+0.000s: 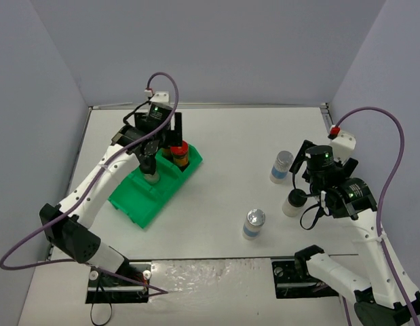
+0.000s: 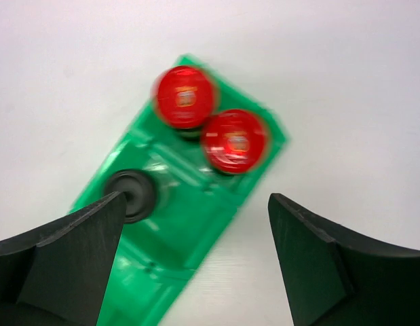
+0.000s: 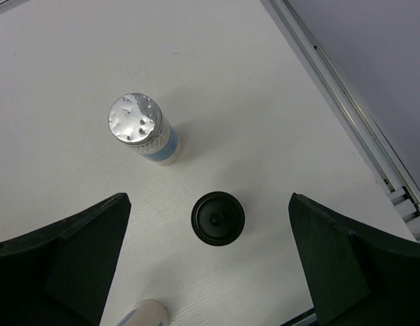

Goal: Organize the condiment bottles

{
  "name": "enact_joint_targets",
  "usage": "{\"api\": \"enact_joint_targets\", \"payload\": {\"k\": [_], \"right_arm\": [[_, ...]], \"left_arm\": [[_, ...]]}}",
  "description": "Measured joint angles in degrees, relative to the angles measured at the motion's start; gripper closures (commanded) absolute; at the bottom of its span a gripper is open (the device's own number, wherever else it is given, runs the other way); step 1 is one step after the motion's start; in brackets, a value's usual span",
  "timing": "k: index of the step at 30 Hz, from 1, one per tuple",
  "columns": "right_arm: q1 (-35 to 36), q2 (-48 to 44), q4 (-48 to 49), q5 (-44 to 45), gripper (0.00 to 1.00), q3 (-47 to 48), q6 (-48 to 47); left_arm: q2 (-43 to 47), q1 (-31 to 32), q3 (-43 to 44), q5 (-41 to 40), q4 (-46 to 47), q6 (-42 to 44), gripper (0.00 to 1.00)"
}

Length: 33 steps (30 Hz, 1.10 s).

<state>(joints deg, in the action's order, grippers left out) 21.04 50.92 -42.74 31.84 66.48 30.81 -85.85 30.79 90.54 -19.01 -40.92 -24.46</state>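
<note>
The green tray (image 1: pixel 138 204) lies at the left. In the left wrist view two red-capped jars (image 2: pixel 185 97) (image 2: pixel 234 141) stand in its far end and a black-capped jar (image 2: pixel 131 194) in a middle compartment. My left gripper (image 2: pixel 196 258) hovers open and empty above the tray (image 2: pixel 182 224); in the top view (image 1: pixel 159 151) it partly hides the red-capped jars (image 1: pixel 180 153). My right gripper (image 3: pixel 210 272) is open above the second black-capped jar (image 3: pixel 218 219), which stands on the table (image 1: pixel 295 202). Two silver-capped jars (image 1: pixel 281 166) (image 1: pixel 254 223) stand nearby.
The table's right edge rail (image 3: pixel 345 109) runs close to the black-capped jar. One silver-capped jar (image 3: pixel 135 121) stands just beyond it and the other (image 3: pixel 143 314) shows at the near edge of the right wrist view. Grey walls enclose the table.
</note>
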Motion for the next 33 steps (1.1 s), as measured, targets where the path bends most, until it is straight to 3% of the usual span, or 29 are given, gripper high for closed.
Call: {"api": "enact_joint_targets", "payload": {"k": [5,10,22,33], "right_arm": [[-0.2,1.3,-1.3,4.8,0.0,2.8,0.0],[-1.5,1.0,-3.9,9.6,0.0,7.1,0.3],[-1.9,-3.0,-8.8,12.7,0.0,11.6,2.4],[-1.9,-3.6,-11.1,12.9,0.0,11.6,2.9]], "left_arm": [[-2.8,12.4,9.6,3.2,-0.2,1.4,0.17],[-12.1,19.3,16.0,7.6,1.0,1.9,0.17],[-36.4,26.8,29.9,21.4,6.9,1.9,0.17],[-42.1,32.9,36.1,27.2,12.2,1.9,0.16]]}}
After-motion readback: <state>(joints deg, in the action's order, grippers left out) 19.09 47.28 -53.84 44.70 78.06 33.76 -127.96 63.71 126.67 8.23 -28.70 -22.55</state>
